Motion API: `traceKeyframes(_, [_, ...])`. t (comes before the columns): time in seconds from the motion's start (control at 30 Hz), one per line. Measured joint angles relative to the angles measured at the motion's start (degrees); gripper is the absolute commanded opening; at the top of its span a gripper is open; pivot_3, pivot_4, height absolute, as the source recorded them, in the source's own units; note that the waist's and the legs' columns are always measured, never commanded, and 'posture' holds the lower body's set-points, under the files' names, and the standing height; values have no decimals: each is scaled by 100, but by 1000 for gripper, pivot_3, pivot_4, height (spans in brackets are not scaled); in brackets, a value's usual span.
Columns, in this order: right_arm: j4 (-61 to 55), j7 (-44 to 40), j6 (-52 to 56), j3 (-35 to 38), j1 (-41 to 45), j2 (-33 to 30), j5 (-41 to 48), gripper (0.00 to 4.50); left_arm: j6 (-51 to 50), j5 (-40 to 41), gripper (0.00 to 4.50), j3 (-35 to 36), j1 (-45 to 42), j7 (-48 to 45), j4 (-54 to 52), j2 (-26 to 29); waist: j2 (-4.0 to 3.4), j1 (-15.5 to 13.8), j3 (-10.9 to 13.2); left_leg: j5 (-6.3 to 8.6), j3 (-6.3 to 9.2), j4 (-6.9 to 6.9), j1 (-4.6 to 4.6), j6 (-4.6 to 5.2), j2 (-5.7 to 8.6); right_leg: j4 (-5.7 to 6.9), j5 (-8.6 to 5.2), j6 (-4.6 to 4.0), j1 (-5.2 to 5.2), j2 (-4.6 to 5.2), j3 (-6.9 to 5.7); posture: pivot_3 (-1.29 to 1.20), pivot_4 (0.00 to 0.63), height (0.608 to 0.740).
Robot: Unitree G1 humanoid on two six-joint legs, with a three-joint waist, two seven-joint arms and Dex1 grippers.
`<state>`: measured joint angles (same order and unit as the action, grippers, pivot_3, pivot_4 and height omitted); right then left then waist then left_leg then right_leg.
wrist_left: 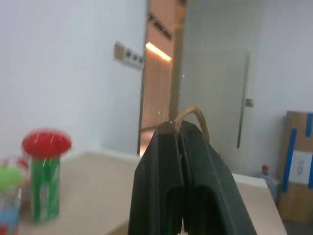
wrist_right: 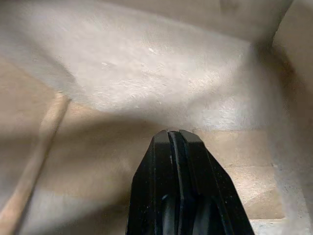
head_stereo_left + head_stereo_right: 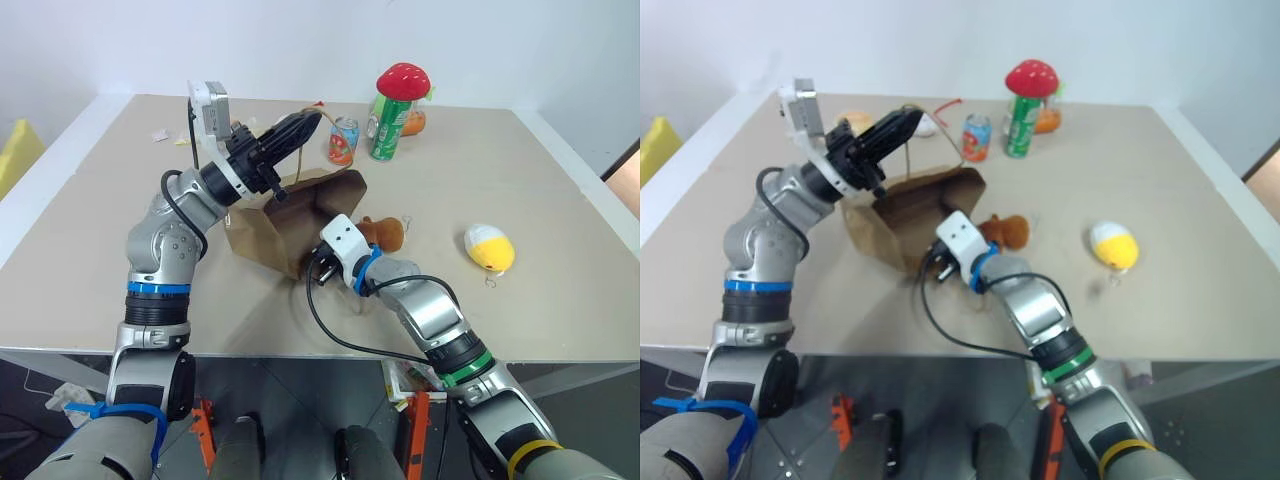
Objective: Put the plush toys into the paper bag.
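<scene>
The brown paper bag [image 3: 262,232] lies on its side in the middle of the table, its mouth facing right. My left gripper [image 3: 310,120] hangs above it, shut on one thin loop handle [image 1: 195,115] and holding that side up. My right gripper [image 2: 173,134] is shut and reaches into the bag's mouth; its wrist view looks along the bag's paper inside. The reddish-brown plush bear [image 3: 385,234] lies on the table just outside the mouth, against my right wrist. The yellow-and-white egg plush [image 3: 490,248] lies apart, further right.
At the back of the table a red mushroom-capped toy [image 3: 403,80] sits on a green can [image 3: 389,128], with a smaller can [image 3: 343,141] beside it. A small white toy [image 3: 926,125] lies behind the bag. The table's front edge [image 3: 300,352] runs well below the bag.
</scene>
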<state>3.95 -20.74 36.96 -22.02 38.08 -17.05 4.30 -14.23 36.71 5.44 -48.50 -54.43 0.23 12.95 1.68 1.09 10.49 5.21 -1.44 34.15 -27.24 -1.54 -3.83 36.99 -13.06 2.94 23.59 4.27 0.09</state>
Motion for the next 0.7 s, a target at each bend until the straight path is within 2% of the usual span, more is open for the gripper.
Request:
traceKeyframes(0.17, [0,-83,17,15,-1,15,-18,107,717,-276,0,-160,275,-340,-123,-58,0,1,0,-1,0,1,3,1,-1,1,5,-4,1,-3,0,0,150,740])
traceKeyframes(0.4, [-24,-261,133,192,-64,66,51,107,967,-490,0,-174,482,-377,413,-34,0,-1,0,-1,0,2,3,2,-1,0,3,-2,1,-2,0,0,150,740])
traceKeyframes(0.57, [-517,-739,361,857,-128,132,823,107,1235,-739,0,-291,739,-529,734,52,0,-1,0,-1,0,-4,-1,1,-1,1,0,-1,4,-3,1,0,150,740])
traceKeyframes(0.6, [-955,-1064,554,1120,-139,95,1295,107,1331,-782,0,-319,785,-604,833,93,0,-5,0,-1,1,-9,-3,1,-2,1,-1,-1,7,-3,1,0,150,740])
traceKeyframes(0.7, [-1552,-1410,743,1397,-137,-62,1776,107,1418,-831,0,-333,840,-676,887,128,0,-7,0,-1,2,-11,-1,1,-2,1,-4,-3,5,-2,-1,0,150,740])
